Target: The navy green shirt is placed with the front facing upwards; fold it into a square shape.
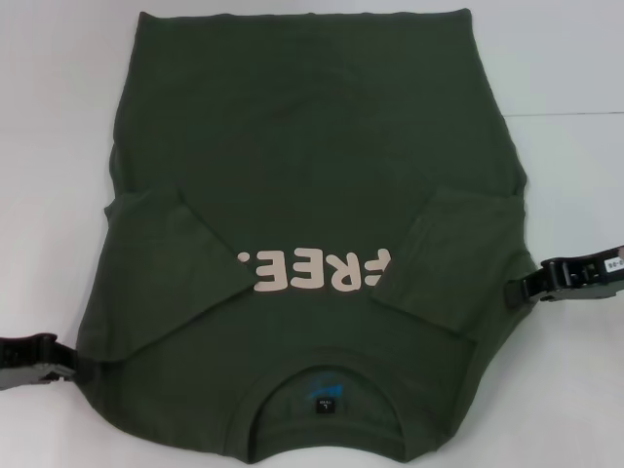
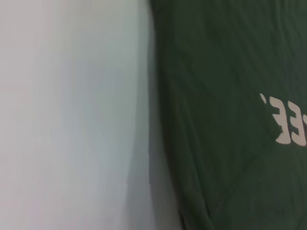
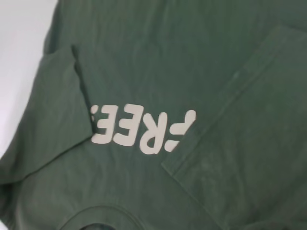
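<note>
Hands sit at opposite side edges of the navy green shirt [image 1: 312, 195], the left low over the white surface [image 1: 49, 146], the right raised above it. The left hand [image 1: 60, 365] rests at the shirt's left edge, level with the shoulder region just beyond the folded left sleeve [image 1: 171, 263]; its fingers are nearly closed, pinching the cloth. The right hand [image 1: 522, 287] sits at the shirt's right edge, just beside the folded right sleeve [image 1: 453, 258], and its fingers likewise pinch the cloth. The shirt lies mostly flat, front up, with the collar [image 1: 327, 390] nearest the robot and the hem farthest away, so its long axis runs straight away from the robot. Both sleeves are already turned inward over the chest, each covering an end of the pale "FREE!" print [image 1: 312, 273]. Relative to the print, the left hand is lower and outboard, the right hand roughly level and outboard. Judged from this layout, the remaining step is a lengthwise fold joining collar end and hem end; both hands are near the collar end, which favours carrying that end forward toward the hem.
</note>
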### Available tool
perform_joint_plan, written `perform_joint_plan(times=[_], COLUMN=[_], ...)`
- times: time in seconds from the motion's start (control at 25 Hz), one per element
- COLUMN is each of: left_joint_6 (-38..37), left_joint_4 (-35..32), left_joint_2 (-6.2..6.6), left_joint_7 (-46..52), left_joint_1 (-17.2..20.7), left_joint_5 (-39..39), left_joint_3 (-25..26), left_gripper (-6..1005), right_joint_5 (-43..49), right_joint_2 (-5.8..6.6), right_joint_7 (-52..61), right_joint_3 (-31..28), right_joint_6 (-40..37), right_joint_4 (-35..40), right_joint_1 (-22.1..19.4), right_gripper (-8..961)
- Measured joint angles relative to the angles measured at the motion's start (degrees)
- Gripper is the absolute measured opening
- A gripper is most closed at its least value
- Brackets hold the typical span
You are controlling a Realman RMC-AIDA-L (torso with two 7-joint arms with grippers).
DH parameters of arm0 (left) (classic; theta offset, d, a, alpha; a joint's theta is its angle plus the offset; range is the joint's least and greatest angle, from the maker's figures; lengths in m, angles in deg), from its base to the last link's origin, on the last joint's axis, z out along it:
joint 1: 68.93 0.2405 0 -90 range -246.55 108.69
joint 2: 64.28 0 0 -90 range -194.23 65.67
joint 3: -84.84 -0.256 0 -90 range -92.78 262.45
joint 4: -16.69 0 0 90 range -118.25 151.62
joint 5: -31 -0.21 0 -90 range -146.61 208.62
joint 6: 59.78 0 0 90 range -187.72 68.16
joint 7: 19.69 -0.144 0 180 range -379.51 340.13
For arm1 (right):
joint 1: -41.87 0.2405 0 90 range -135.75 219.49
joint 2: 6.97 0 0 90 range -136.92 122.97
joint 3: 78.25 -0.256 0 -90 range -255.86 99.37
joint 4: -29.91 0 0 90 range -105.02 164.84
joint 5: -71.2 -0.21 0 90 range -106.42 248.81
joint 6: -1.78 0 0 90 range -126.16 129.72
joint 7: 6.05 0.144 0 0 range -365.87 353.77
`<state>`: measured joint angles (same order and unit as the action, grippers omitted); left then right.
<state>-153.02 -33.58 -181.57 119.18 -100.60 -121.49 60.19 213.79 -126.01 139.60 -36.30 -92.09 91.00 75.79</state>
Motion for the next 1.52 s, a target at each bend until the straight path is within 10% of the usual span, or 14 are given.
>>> perform_joint_plan(times=[0.72, 1.52], left_joint_6=[3.2, 0.2], left_joint_4=[13.1, 14.9], left_joint_2=[0.59, 1.46], left_joint_7=[-29.1, -44.6], left_joint_1=[2.4, 5.0], left_joint_5=[3.2, 3.9], left_joint_3=[11.8, 19.7], left_gripper=[66, 62], right_joint_5=[-13.6, -16.2], right_joint_2=[0.66, 2.37], right_joint_7=[-45.8, -64.2], right_joint_3=[-16.0, -23.2], right_joint_6=[0.7, -1.5], right_joint_4=[-18.0, -25.9], right_joint_1=[-8.5, -13.0], right_gripper=[45, 44])
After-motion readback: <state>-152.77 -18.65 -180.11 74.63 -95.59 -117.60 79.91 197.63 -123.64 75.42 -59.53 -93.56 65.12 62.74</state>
